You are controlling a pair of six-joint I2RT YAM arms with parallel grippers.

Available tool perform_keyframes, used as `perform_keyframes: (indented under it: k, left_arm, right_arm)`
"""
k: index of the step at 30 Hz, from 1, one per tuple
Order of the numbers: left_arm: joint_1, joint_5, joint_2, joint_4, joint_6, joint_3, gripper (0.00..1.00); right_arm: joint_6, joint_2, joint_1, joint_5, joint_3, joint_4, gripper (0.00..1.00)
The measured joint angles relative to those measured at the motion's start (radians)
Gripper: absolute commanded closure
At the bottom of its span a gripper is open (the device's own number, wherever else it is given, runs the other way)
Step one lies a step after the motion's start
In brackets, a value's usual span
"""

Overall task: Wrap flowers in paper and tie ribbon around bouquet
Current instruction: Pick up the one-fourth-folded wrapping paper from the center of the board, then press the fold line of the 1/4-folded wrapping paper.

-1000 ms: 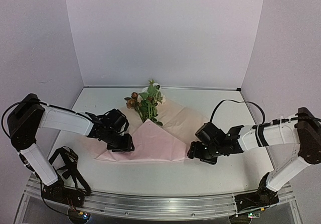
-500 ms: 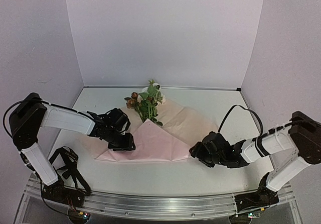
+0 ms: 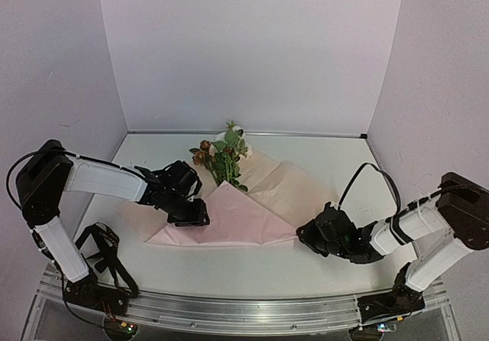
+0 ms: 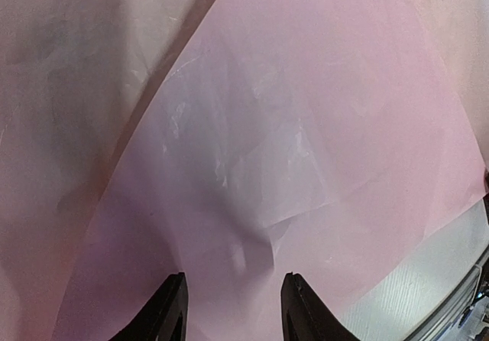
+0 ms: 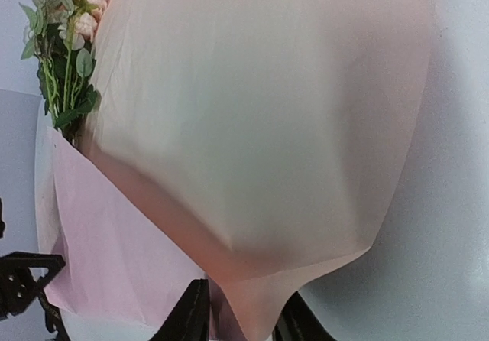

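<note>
At the desk's (image 3: 229, 274) near-right, my R gripper (image 3: 307, 234) straddles the paper's (image 3: 244, 217) corner. Its fingers (image 5: 195, 315) are narrow w/ the tip between them; can't tell if it's actually pinched. Prob. set to lift that flap over. Further in, the L gripper (image 3: 197, 217) sits half-open on the folded left flap, pinning it, I reckon. At the far end the flowers (image 3: 223, 154) poke past the paper.
</note>
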Motion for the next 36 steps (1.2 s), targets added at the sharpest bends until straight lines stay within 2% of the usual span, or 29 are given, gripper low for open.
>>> perform_keyframes:
  k: [6, 10, 17, 24, 36]
  left_arm:
    - [-0.024, 0.034, -0.017, -0.018, 0.022, 0.015, 0.49]
    - [-0.077, 0.052, -0.096, -0.059, 0.025, 0.015, 0.49]
    - [-0.163, 0.100, -0.219, -0.068, 0.025, -0.019, 0.58]
    - [-0.203, 0.119, -0.126, -0.035, 0.025, -0.053, 0.60]
    - [-0.201, 0.032, -0.028, 0.020, 0.013, -0.066, 0.65]
  right_arm:
    - [-0.006, 0.013, 0.008, 0.030, -0.019, 0.031, 0.91]
    - [-0.009, 0.016, 0.015, 0.059, -0.025, 0.047, 0.94]
    - [-0.009, 0.023, 0.024, 0.109, -0.034, 0.062, 0.99]
    - [-0.006, 0.031, 0.032, 0.142, -0.049, 0.069, 1.00]
    - [-0.006, 0.031, 0.033, 0.153, -0.061, 0.070, 1.00]
